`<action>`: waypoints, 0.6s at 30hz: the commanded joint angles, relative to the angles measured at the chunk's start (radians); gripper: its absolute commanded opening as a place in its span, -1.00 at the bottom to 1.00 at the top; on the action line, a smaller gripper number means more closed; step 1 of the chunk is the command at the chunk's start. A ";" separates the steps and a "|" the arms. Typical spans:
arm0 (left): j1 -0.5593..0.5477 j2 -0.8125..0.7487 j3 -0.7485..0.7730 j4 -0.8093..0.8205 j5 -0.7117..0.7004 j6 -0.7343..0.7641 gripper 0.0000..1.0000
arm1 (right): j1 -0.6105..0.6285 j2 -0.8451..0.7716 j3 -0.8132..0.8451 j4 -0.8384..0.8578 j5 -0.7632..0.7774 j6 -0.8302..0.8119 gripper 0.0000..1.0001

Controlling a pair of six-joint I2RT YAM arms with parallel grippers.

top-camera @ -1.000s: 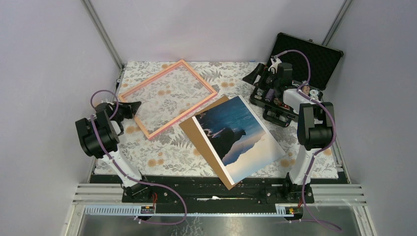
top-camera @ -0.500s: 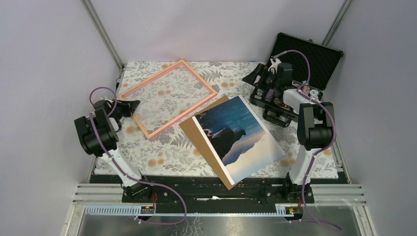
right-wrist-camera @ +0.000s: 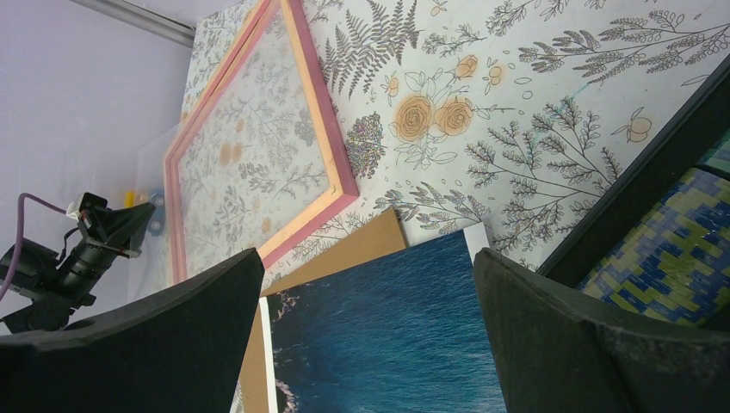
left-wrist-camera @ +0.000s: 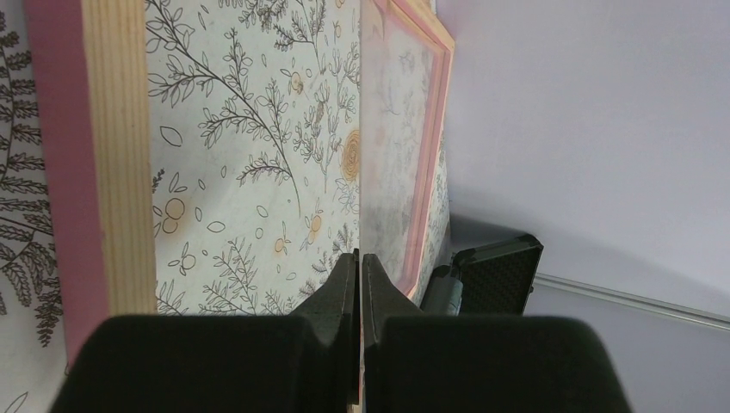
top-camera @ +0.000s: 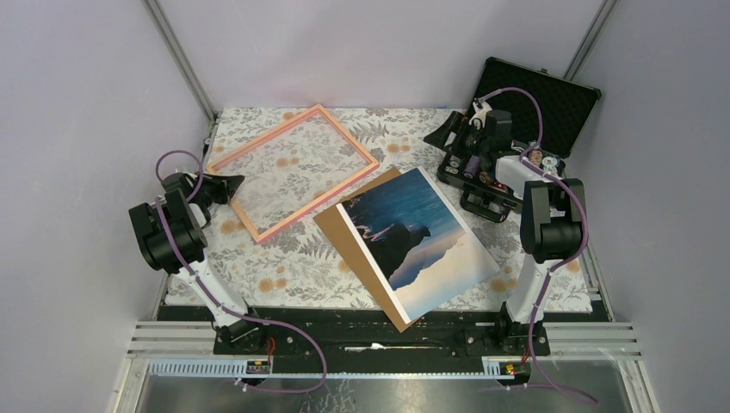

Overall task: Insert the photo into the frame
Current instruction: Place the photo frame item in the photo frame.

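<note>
The salmon-pink frame [top-camera: 318, 200] lies at the back left of the floral table, its rim filling the left wrist view [left-wrist-camera: 86, 172]. My left gripper [top-camera: 238, 181] sits at the frame's left corner, shut on the edge of the thin clear pane [left-wrist-camera: 396, 172], which runs on from the jaws [left-wrist-camera: 360, 258]. The photo [top-camera: 422, 237], a dark mountain against blue sky, lies face up near the centre on a brown board [top-camera: 349, 232]. My right gripper [top-camera: 443, 133] hangs open above the table beside the case, with the photo's blue top [right-wrist-camera: 387, 344] below its jaws [right-wrist-camera: 368, 258].
An open black case [top-camera: 534, 103] with small items stands at the back right, just behind the right gripper. Grey walls close in the table on the left, back and right. The arm bases and a metal rail run along the near edge.
My left gripper has drawn slightly left and back, still shut on the pane. The right arm, photo and board have not moved.
</note>
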 commanded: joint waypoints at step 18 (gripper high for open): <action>0.012 -0.013 0.090 0.027 0.045 0.040 -1.00 | 0.003 -0.003 0.008 0.033 -0.024 -0.014 0.99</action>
